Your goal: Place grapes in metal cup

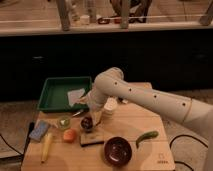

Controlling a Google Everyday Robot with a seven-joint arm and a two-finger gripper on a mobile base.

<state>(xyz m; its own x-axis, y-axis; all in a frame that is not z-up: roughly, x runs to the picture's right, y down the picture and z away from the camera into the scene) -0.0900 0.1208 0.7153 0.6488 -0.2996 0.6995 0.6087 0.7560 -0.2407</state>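
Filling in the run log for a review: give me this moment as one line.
phase: pre-grasp | pincer: open, low over grapes, beside white cup | grapes: on table

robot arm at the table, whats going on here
The robot's arm reaches down over the table, with its hand open and low, right beside the grapes and just in front of the white cup. The grapes look to be resting on the table, not lifted yet.

One end effector (93, 117) (beside the grapes (87, 123)), one bowl (118, 151), one tray (54, 95)
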